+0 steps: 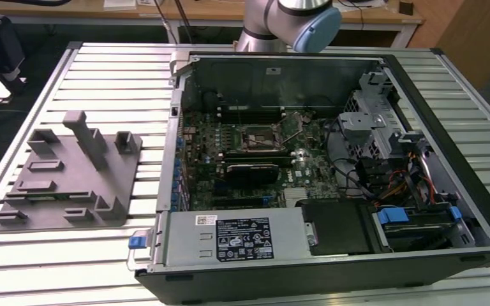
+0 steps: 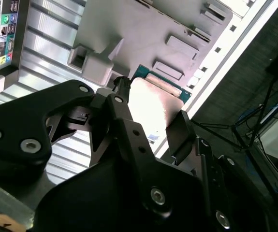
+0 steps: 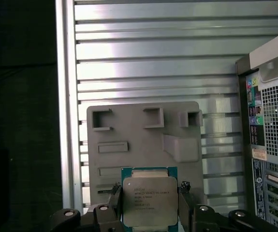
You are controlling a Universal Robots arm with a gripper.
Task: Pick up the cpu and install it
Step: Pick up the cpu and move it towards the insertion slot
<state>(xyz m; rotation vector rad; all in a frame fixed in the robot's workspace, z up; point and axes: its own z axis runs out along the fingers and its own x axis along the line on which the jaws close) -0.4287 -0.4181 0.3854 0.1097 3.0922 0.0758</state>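
The cpu [image 3: 150,193] is a flat square chip with a silvery top and a thin green rim. My gripper [image 3: 150,208] is shut on it, one black finger on each side edge. In the second wrist view the cpu [image 2: 153,99] sits between the fingers [image 2: 178,131] of the gripper [image 2: 149,115], held well above the grey holder plate [image 2: 143,34]. In the exterior view the motherboard's dark square socket [image 1: 258,135] lies in the middle of the open computer case [image 1: 449,121], with its metal frame tilted up.
The grey holder plate [image 1: 66,178], with upright posts and recesses, lies on the slatted metal table [image 1: 117,70] at the exterior view's left. The case's rear panel [image 3: 274,145] stands beside the plate. The arm's base [image 1: 288,22] is behind the case. Drive cages and cables [image 1: 407,185] fill the case's right side.
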